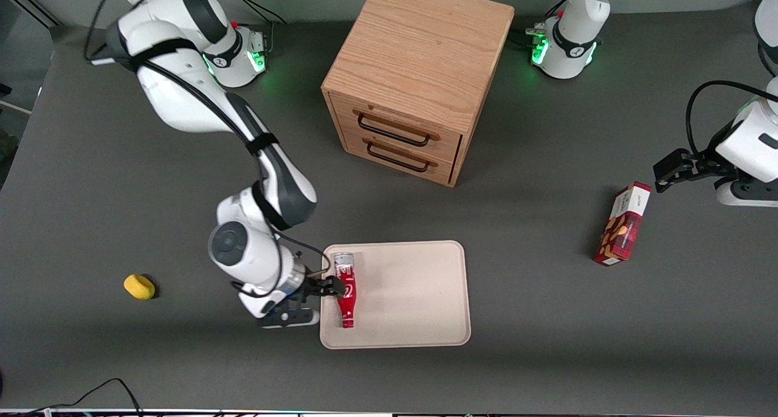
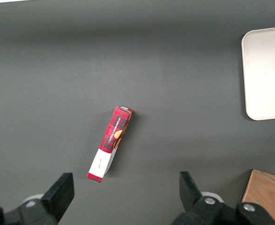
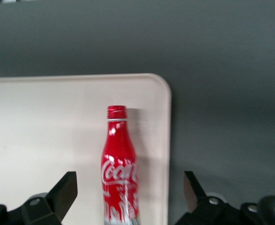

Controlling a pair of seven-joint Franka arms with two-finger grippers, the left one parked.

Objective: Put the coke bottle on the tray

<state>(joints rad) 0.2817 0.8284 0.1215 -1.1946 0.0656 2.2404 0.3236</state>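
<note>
I've got the tool point(image 1: 327, 285) at the tray's point(image 1: 419, 332) edge toward the working arm, fingers point(image 3: 64, 190) spread wide, gripping nothing. The coke bottle point(image 1: 346, 292) lies flat on the tray between them, just inside the rim, cap nearer the front camera, silver base farther. Looks placed to me; release seems done. My read on handling: light, rigid, slick metal shell, round so it could roll. If regrasping, I'd take the wider lower body, not the neck. Farther off on the tabletop point(image 1: 547, 344): wooden drawer cabinet point(image 1: 419, 76).
</note>
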